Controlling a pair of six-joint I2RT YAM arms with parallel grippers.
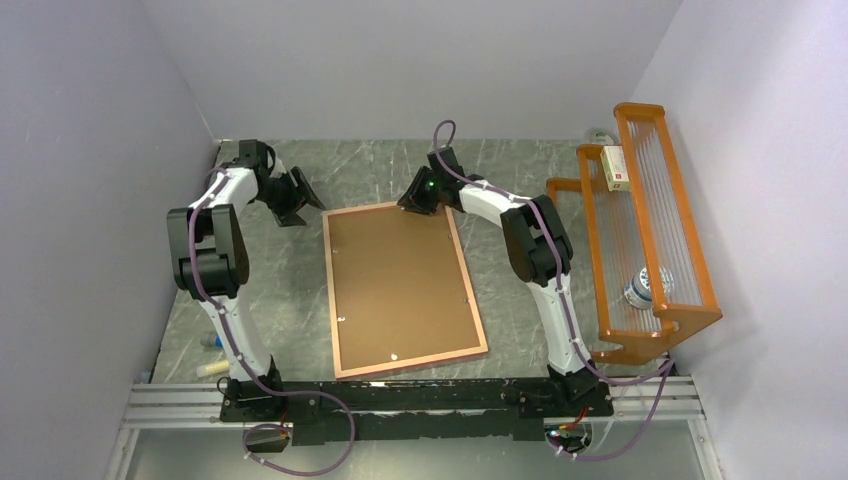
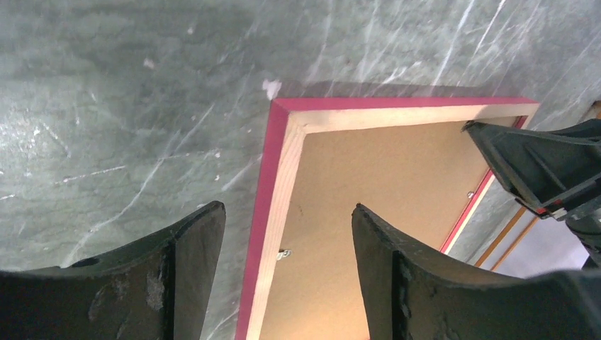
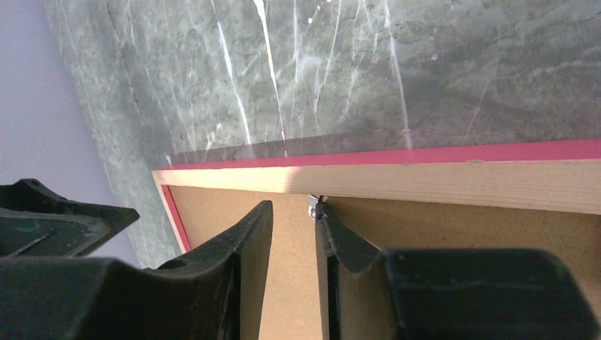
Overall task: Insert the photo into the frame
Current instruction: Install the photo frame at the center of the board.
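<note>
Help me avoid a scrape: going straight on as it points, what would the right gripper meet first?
Probably the small metal tab on the frame's far rail, ahead of the right gripper.

The left arm and right arm share white shells and black joint housings; purple cables loop along both; a green light glows by the right wrist; the left hand and right hand are black, fingers scuffed.

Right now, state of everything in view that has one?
frame: face down, flat on table.
backing board: seated in frame's back.
left tool: open, empty, by frame's far left corner.
right tool: nearly closed at metal tab on far rail; grip unclear.
photo: not visible.
orange rack: upright, small box on it.
</note>
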